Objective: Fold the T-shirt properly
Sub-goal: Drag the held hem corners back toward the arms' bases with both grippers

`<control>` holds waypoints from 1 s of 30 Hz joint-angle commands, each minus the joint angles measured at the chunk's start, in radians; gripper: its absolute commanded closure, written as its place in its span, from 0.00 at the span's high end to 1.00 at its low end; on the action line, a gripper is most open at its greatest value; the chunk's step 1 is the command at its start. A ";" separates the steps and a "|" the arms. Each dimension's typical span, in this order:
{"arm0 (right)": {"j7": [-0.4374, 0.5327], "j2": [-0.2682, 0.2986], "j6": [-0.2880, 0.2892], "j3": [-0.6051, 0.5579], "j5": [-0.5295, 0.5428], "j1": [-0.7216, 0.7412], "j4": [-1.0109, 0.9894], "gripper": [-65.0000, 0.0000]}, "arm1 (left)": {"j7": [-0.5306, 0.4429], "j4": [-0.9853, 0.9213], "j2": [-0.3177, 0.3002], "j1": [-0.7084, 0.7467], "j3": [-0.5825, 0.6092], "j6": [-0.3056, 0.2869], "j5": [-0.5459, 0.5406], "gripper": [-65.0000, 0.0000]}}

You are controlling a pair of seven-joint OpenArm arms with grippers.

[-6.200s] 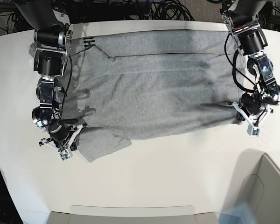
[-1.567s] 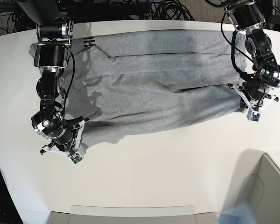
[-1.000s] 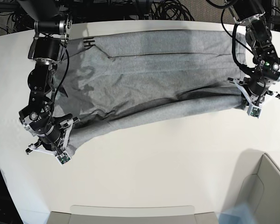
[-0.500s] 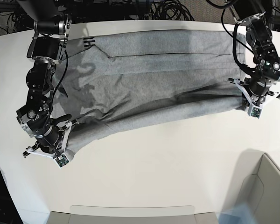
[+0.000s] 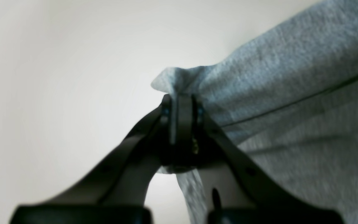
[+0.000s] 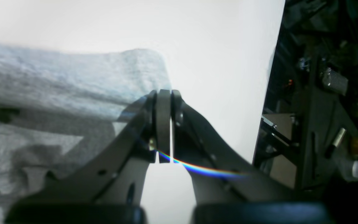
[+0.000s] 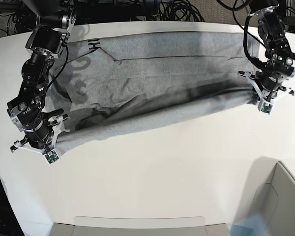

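Left wrist view: the left end effector (image 5: 180, 119) has its jaws pressed together on a bunched corner of the T-shirt (image 5: 291, 102); grey heather cloth spreads from the pinch toward 3 o'clock and 5 o'clock; a dark seam line crosses it; the pale worktop (image 5: 57, 77) fills the 9 to 12 o'clock side.

Right wrist view: the right end effector (image 6: 163, 121) has its jaws closed with only a thin slit between them; the T-shirt (image 6: 57, 84) lies from 9 o'clock up to the tips; whether cloth sits in the pinch, cannot tell here; white worktop (image 6: 222, 62) at 12 to 2 o'clock; dark equipment at 3 o'clock.

Base view: the T-shirt (image 7: 157, 83) stretches across the upper worktop (image 7: 162, 182); its near edge hangs between the right end effector (image 7: 48, 153) at 8 o'clock and the left end effector (image 7: 262, 104) at 3 o'clock; black lettering (image 7: 94, 45) shows at 11 o'clock; a grey bin (image 7: 280, 201) sits at 5 o'clock.
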 commanded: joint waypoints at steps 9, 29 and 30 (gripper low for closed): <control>0.008 0.012 0.016 0.023 0.002 -0.099 0.098 0.00 | -0.008 0.017 -0.016 0.073 -0.006 0.004 0.005 0.00; 0.017 -0.017 0.016 -0.043 0.004 -0.131 0.031 0.35 | -0.009 0.014 0.005 0.102 0.005 0.004 0.005 0.00; 0.017 -0.022 0.016 -0.044 0.005 -0.119 0.011 0.38 | -0.009 0.014 0.005 0.100 0.007 0.004 0.005 0.00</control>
